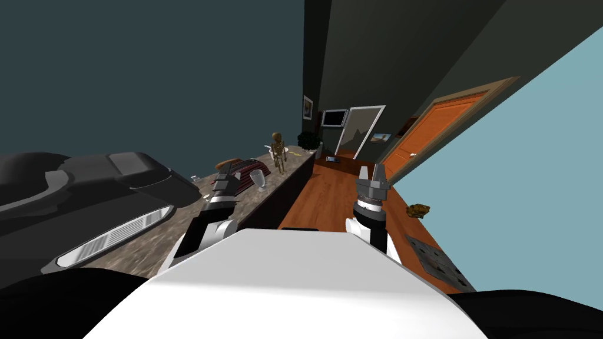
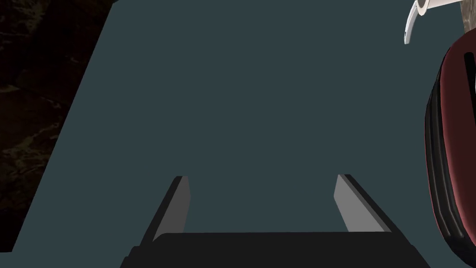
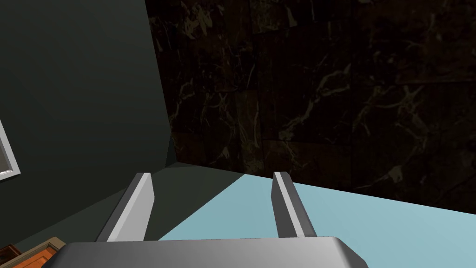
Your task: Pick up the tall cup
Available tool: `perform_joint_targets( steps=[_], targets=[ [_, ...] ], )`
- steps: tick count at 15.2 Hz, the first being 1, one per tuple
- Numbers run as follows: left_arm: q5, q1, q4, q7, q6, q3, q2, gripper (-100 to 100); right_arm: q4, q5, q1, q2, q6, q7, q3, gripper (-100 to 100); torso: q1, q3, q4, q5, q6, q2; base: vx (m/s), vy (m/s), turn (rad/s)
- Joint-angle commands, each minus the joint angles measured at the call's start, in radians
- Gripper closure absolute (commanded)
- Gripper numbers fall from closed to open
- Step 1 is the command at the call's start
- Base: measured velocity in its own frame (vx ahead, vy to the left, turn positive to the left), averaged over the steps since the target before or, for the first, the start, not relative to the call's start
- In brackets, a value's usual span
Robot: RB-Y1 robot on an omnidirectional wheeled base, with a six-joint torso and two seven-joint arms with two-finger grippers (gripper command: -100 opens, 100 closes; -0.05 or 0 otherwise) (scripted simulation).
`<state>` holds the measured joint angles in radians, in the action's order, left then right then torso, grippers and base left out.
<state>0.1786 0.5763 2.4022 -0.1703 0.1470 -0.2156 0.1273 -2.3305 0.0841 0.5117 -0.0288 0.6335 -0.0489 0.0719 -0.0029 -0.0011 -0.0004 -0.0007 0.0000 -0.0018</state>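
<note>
Where the left gripper (image 2: 262, 179) hangs over the counter (image 1: 141, 250), its two fingers (image 2: 179, 204) stand spread, about a third of the wrist view apart. Nothing lies between them and they touch nothing. Ahead of them is a flat dark teal wall (image 2: 260, 93).

A dark red ribbed object (image 2: 451, 139) sits close to one side of the gripper. A white curved piece (image 2: 411, 23) shows beyond it; I cannot tell what it is.

The tall cup (image 1: 258, 179) is clear, wide at the mouth and narrow at the foot. It stands upright on the speckled counter, just beside the near end of the dark red object. From the head view it is to the right of the left gripper, near it but apart. It is not held.

Farther along the counter stands a small skeleton figure (image 1: 279, 152), with a potted plant (image 1: 309, 141) past it. A large dark appliance (image 1: 118, 176) fills the counter to the arm's left.

The right gripper (image 3: 211, 174) is raised over the wooden floor (image 1: 330, 194), with its fingers also spread and empty. An orange door (image 1: 439, 123) stands to its right.
</note>
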Motion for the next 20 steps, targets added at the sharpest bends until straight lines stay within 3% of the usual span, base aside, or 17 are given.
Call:
perform_joint_targets(
  steps=[1,2,3,5,6,8,9,12,13,15,16,18,19,20],
  targets=[
    [0.040,0.015,0.003,-0.001,-0.050,-0.050,0.028,-100,0.000,0.000,0.000,0.000,0.000,0.000,0.000,0,0.000,0.000,0.000,0.000,0.000,0.000,0.032,-0.039,-0.045],
    [0.040,0.015,0.003,-0.001,-0.067,-0.050,0.028,-100,0.000,0.000,0.000,0.000,0.000,0.000,0.000,0,0.000,0.000,0.000,0.000,0.000,0.000,0.035,-0.044,-0.049],
    [0.077,0.029,0.005,-0.004,-0.092,-0.087,0.051,-100,0.000,0.000,0.000,0.000,0.000,0.000,0.000,0,0.000,0.000,0.000,0.000,0.000,0.000,0.040,-0.056,-0.067],
    [0.077,0.029,0.005,-0.004,-0.123,-0.093,0.051,-100,0.000,0.000,0.000,0.000,0.000,0.000,0.000,0,-0.001,-0.001,0.000,0.000,0.000,-0.001,0.038,-0.047,-0.033],
    [0.115,0.044,0.007,-0.006,-0.156,-0.137,0.072,-100,0.000,0.000,0.000,0.000,0.000,0.000,0.000,0,0.000,0.000,0.000,0.000,0.000,-0.001,0.031,-0.045,-0.053],
    [0.115,0.044,0.007,-0.006,-0.183,-0.137,0.072,-100,0.000,0.000,0.000,0.000,0.000,0.000,0.000,0,0.000,0.000,0.000,0.000,0.000,0.000,0.030,-0.038,-0.037],
    [0.156,0.060,0.009,-0.009,-0.212,-0.183,0.094,-100,0.000,0.000,0.000,0.000,0.000,0.000,0.000,0,0.000,0.000,0.000,0.000,0.000,0.000,0.038,-0.031,-0.060],
    [0.156,0.060,0.009,-0.009,-0.246,-0.183,0.094,-100,0.000,0.000,0.000,0.000,0.000,0.000,0.000,0,0.001,0.000,0.000,0.000,0.000,-0.001,0.034,-0.027,-0.023],
    [0.198,0.077,0.012,-0.011,-0.281,-0.226,0.114,-100,0.000,0.000,0.000,0.000,0.000,0.000,0.000,0,0.001,0.000,0.000,0.000,0.000,0.000,0.026,-0.033,-0.059],
    [0.198,0.077,0.012,-0.011,-0.311,-0.230,0.114,-100,0.000,0.000,0.000,0.000,0.000,0.000,0.000,0,0.000,0.000,0.000,0.000,0.000,0.000,0.037,-0.042,-0.051],
    [0.241,0.095,0.013,-0.014,-0.340,-0.273,0.134,-100,0.000,0.000,0.000,0.000,0.000,0.000,0.000,0,0.000,0.000,0.000,0.000,0.000,0.000,0.050,-0.047,-0.045],
    [0.241,0.095,0.013,-0.014,-0.379,-0.278,0.134,-100,0.000,0.000,0.000,0.000,0.000,0.000,0.000,0,0.000,-0.001,0.000,0.000,0.000,-0.002,0.052,-0.038,-0.041],
    [0.284,0.113,0.015,-0.016,-0.403,-0.320,0.153,-100,0.000,0.000,0.000,0.000,0.000,0.000,0.000,0,0.000,-0.001,0.000,0.000,0.000,-0.001,0.050,-0.034,-0.065],
    [0.286,0.113,0.015,-0.016,-0.423,-0.326,0.153,-100,0.000,0.000,0.000,0.000,0.000,0.000,0.000,0,0.000,-0.001,0.000,0.000,0.000,-0.002,0.057,-0.038,-0.072]
  ],
)
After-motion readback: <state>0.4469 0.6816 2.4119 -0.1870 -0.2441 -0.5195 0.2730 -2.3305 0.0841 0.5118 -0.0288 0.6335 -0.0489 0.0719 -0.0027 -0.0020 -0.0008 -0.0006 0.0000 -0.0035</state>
